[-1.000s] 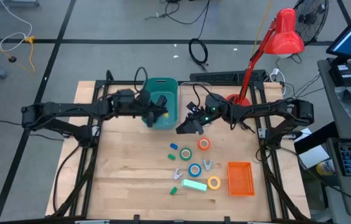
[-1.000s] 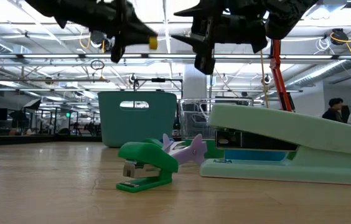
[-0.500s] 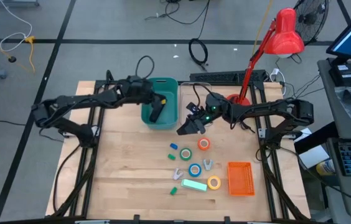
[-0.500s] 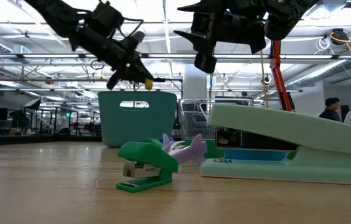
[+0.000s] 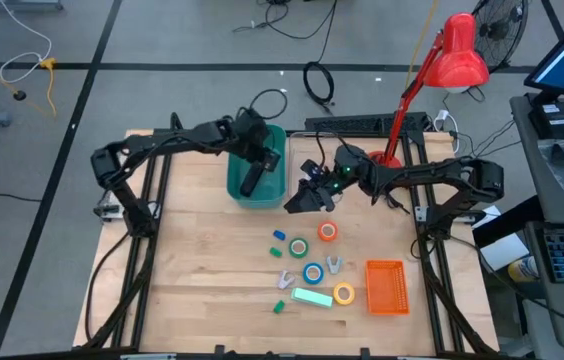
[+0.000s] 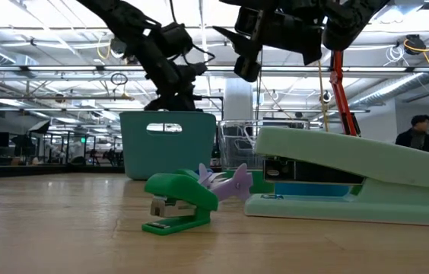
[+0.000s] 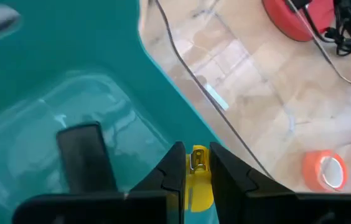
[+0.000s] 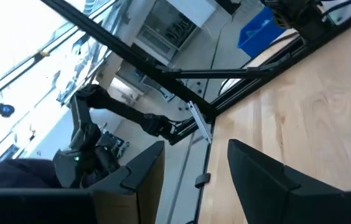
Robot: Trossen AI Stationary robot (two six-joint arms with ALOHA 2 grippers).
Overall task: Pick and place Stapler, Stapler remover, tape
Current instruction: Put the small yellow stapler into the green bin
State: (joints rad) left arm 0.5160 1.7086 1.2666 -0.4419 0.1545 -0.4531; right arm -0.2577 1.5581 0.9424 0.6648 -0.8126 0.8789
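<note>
My left hand (image 7: 195,163), clenched on a small yellow item, has swung down into the teal bin (image 5: 274,150), ready to drop it.

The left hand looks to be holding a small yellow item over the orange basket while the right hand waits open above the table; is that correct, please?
Not quite: the left hand holds the small yellow item over the teal bin, not the orange basket, as the left wrist view and high view show. The right hand does wait open above the table.
</note>
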